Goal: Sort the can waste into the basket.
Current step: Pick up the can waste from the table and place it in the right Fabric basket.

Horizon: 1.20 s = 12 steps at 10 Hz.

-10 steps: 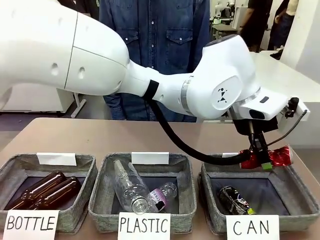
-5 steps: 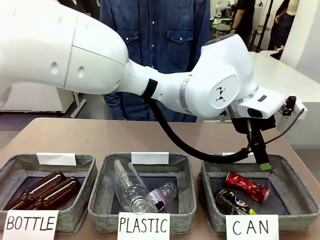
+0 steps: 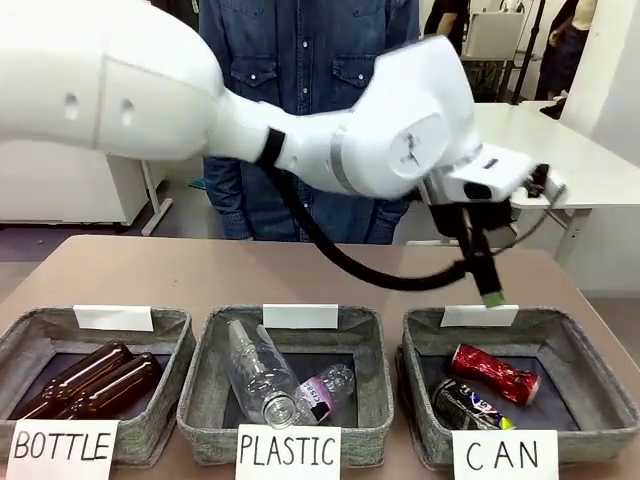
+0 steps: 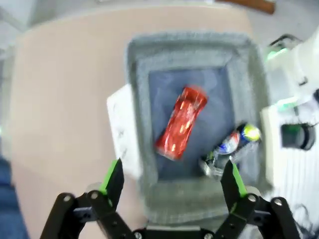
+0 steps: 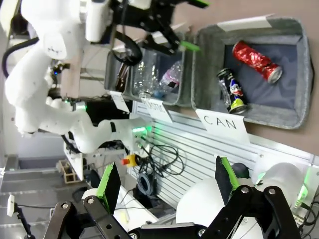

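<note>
Three baskets [image 3: 420, 345]: two cans (one red [image 3: 494, 373], one black [image 3: 470, 403]), two brown bottles [image 3: 85, 382], two clear plastic bottles [image 3: 262, 378]

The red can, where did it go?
The red can lies on its side in the CAN basket at the front view's right, just behind the black can.

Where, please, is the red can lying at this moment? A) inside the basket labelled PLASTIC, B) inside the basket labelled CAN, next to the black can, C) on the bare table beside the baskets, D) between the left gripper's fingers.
B: the red can lies on the floor of the basket labelled CAN, right beside the black can, while the left gripper hangs open and empty above the basket's far rim.
</note>
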Available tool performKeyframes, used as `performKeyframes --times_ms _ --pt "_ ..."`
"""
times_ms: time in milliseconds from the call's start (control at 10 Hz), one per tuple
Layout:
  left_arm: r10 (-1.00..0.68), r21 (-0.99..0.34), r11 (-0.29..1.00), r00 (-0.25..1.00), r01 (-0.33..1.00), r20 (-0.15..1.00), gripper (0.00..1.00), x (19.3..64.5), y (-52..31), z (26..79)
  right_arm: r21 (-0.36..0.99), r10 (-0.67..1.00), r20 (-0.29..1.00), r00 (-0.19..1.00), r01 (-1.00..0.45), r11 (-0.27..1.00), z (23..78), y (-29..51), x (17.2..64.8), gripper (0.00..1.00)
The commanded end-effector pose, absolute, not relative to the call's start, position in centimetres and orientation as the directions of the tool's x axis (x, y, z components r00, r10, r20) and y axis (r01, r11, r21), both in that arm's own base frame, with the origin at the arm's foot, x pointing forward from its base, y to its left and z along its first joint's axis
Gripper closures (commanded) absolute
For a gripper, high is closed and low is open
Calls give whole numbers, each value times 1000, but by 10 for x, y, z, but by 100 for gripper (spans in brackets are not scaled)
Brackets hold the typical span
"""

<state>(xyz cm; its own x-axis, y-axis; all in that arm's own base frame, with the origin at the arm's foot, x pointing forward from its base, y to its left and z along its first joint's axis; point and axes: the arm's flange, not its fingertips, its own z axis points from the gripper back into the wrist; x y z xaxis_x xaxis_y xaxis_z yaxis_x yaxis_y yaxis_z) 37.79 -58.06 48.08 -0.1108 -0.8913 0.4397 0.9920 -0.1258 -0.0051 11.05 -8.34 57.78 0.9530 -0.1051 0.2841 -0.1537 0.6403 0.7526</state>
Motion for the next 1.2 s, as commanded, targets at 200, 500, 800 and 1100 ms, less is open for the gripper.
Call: performKeyframes --times_ms 200,500,800,1100 --pt "-896 -146 232 270 962 354 0 423 -357 564 695 22 317 948 -248 675 594 -86 203 0" --pt "-701 -306 481 570 822 428 0 431 -182 589 593 152 457 876 -427 683 631 -52 304 0" --pt "-399 -511 499 709 700 582 0 400 -59 569 627 201 520 830 -531 570 655 16 374 0" --pt "-24 -654 343 702 674 712 0 379 14 536 831 73 482 873 -482 278 639 66 386 0"
